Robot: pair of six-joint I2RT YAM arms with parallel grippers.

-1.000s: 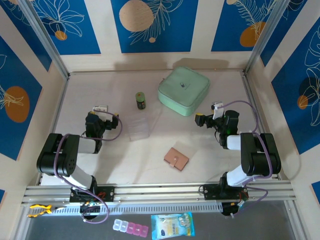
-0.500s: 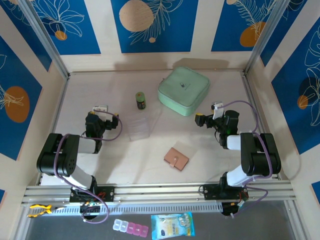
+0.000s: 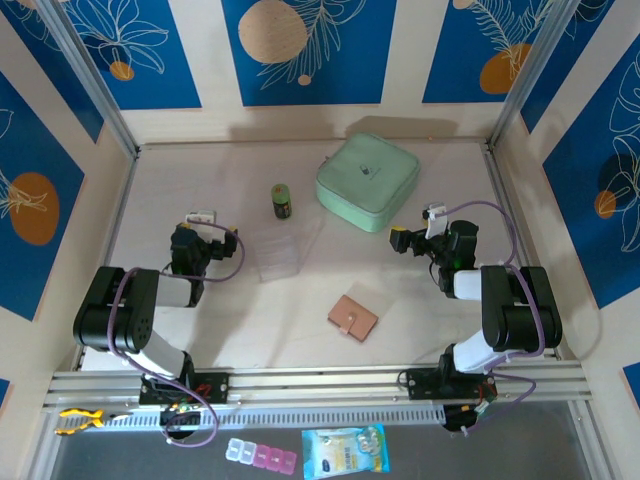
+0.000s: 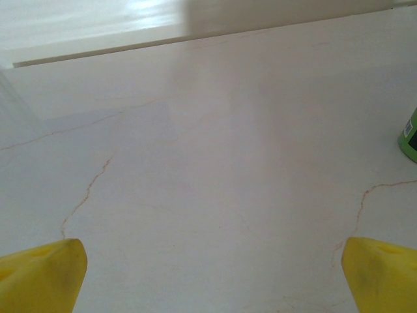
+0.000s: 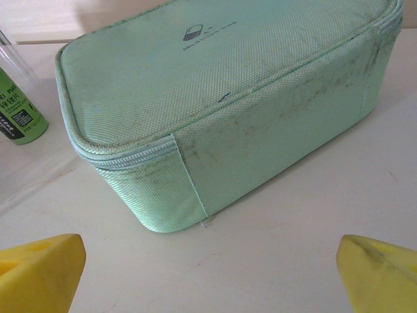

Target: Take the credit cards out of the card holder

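Observation:
The card holder, a small pinkish-tan wallet, lies folded shut on the table, near the front and slightly right of centre. The credit cards are hidden. My left gripper rests low at the left of the table, far from the holder. Its yellow fingertips stand wide apart over bare tabletop, so the left gripper is open and empty. My right gripper sits at the right, beyond the holder, facing the mint-green case. That right gripper is open too, with nothing between its fingertips.
A mint-green zip case stands at the back, close in front of my right gripper. A small green bottle stands left of it. A clear plastic box lies mid-table. A pill organiser and a sachet lie below the front rail.

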